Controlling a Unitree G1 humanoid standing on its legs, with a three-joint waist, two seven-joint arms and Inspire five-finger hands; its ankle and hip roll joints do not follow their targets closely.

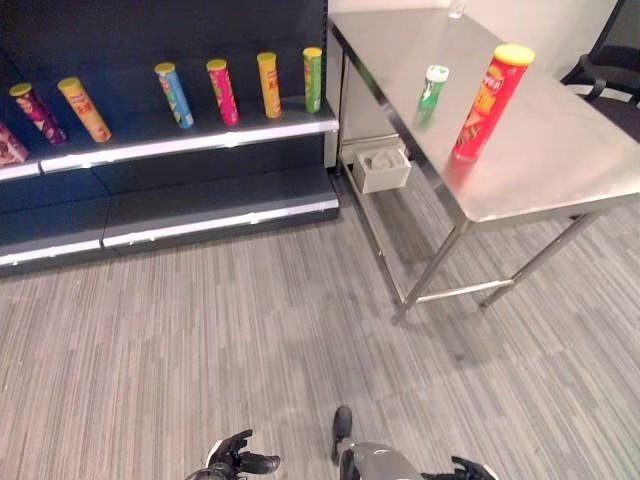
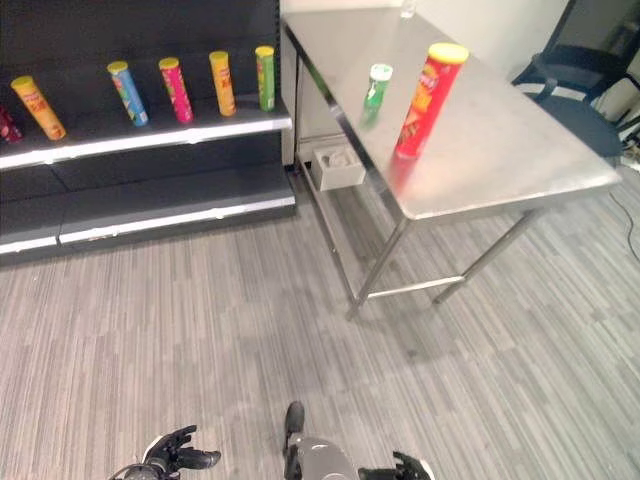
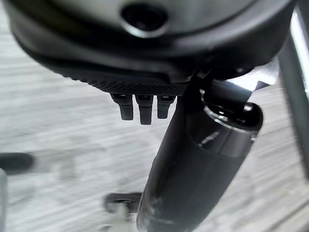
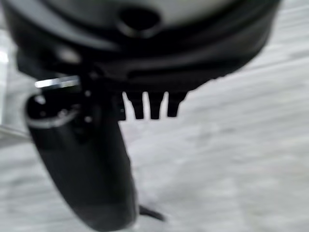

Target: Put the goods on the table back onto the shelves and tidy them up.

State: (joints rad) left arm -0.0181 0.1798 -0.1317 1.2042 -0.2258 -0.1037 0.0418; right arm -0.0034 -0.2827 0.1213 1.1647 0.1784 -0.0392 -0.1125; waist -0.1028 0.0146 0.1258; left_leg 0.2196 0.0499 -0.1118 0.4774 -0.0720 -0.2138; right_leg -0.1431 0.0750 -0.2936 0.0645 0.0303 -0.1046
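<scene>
Still, both goods sit on the table [image 1: 560,170]: red can [image 1: 490,103] towards the table's near end, green can [image 1: 432,92] nearer its shelf-side edge. Left hand [image 1: 240,460] and right hand [image 1: 465,468] hang low, fingers relaxed, empty. Risk: a tall can likely tips if bumped on approach.

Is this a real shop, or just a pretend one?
Probably a pretend shop in an office: a dark shelf with few snack cans, a bare steel table and an office chair.
</scene>
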